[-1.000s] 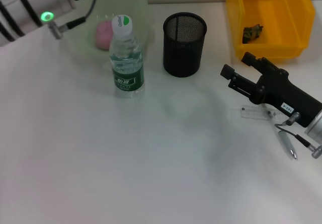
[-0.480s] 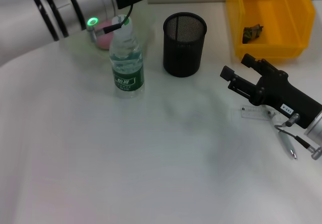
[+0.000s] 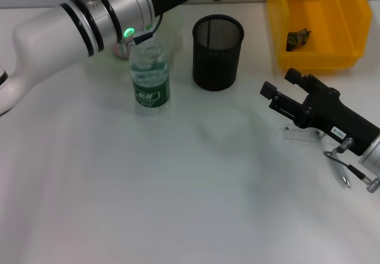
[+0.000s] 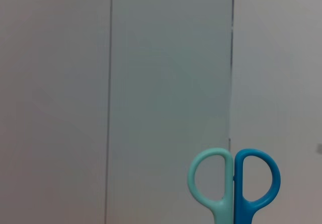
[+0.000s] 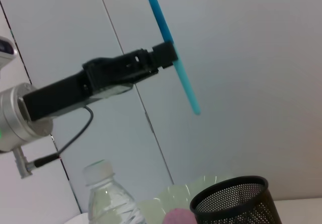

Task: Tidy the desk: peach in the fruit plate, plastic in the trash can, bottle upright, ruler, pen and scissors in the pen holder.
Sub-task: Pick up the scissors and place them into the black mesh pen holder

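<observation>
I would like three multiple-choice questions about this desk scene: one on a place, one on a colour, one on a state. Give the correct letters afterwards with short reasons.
1. Where is the crumpled plastic?
A. in the yellow bin
B. in the pen holder
C. beside the bottle

2. Which colours are the scissors' handles?
A. red and black
B. light teal and blue
C. both white

3. How is the bottle standing?
A. lying flat
B. upside down
C. upright

Answers: 1 A, it lies inside the yellow bin. 2 B, the left wrist view shows both loops. 3 C, it stands on its base beside the pen holder. The left claw grips the scissors; the right claw rests by the ruler.
</observation>
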{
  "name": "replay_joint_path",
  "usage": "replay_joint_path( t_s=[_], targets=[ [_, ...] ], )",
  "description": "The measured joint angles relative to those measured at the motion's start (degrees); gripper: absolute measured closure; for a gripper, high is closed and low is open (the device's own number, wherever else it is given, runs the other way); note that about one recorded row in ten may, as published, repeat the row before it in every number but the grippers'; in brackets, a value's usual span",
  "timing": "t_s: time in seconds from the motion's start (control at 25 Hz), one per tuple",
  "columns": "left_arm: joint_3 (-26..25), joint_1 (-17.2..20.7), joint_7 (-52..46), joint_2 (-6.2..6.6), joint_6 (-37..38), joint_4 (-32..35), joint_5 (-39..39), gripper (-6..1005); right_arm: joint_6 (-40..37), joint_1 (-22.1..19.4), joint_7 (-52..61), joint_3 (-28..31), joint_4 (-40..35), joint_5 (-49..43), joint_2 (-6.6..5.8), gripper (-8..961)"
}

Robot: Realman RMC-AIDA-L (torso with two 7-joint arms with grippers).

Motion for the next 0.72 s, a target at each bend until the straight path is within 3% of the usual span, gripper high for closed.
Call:
replay_joint_path(
  t_s=[0.72],
  targets=[
    [5.5,-0.2,5.3,0.0,-1.6,-2.9,-7.7,701,1.0,1.0,0.0,0.0,0.2,-0.1,0.0,129]
  ],
)
